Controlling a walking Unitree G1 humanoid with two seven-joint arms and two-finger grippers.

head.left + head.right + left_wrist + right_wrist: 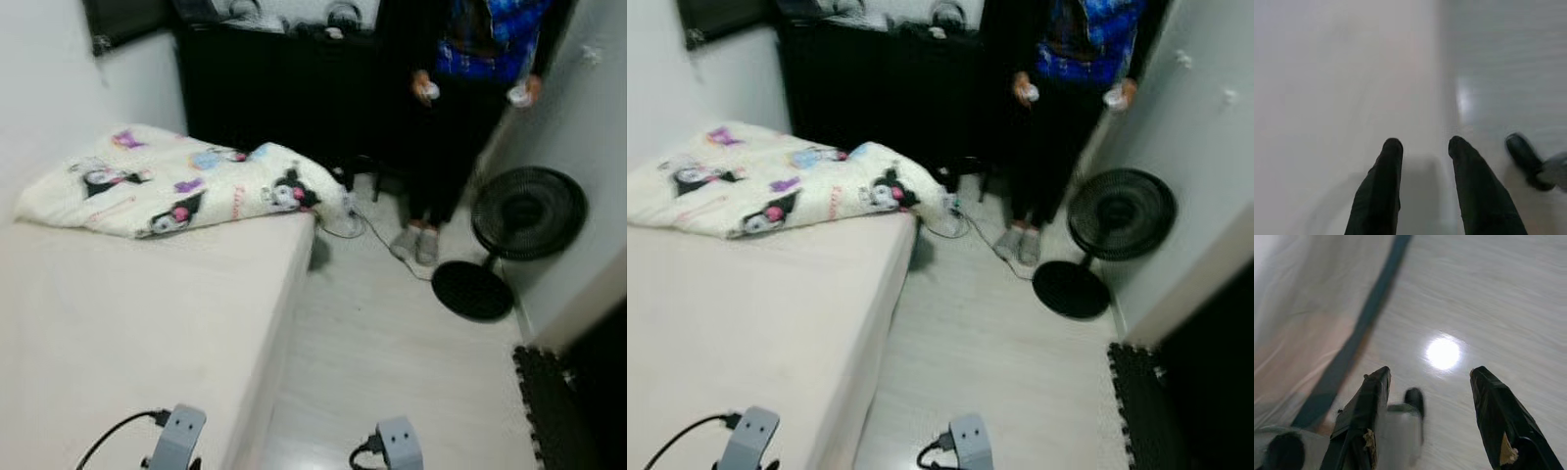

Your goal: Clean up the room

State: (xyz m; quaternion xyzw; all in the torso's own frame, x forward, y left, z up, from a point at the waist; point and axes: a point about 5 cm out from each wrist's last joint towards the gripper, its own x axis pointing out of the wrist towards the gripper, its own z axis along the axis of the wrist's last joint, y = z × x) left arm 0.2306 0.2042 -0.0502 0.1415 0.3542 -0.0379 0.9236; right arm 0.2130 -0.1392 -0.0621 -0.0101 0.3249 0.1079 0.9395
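Note:
A crumpled white blanket (186, 181) printed with cartoon figures lies at the far end of the cream bed (127, 323). Both my arms hang low at the near edge of the picture. The left wrist (178, 431) is over the bed's near corner, the right wrist (397, 446) over the floor beside it. My left gripper (1425, 143) is open with nothing between its fingers, pointing down at the bed's edge and the floor. My right gripper (1430, 372) is open and empty above the pale wood floor (1488, 298).
A person (460, 117) stands at the back holding two small controllers, before a dark cabinet (274, 88). A black floor fan (527, 213) stands by the right wall. A cable (377, 235) trails across the floor. A black foam mat (554, 401) lies at the near right.

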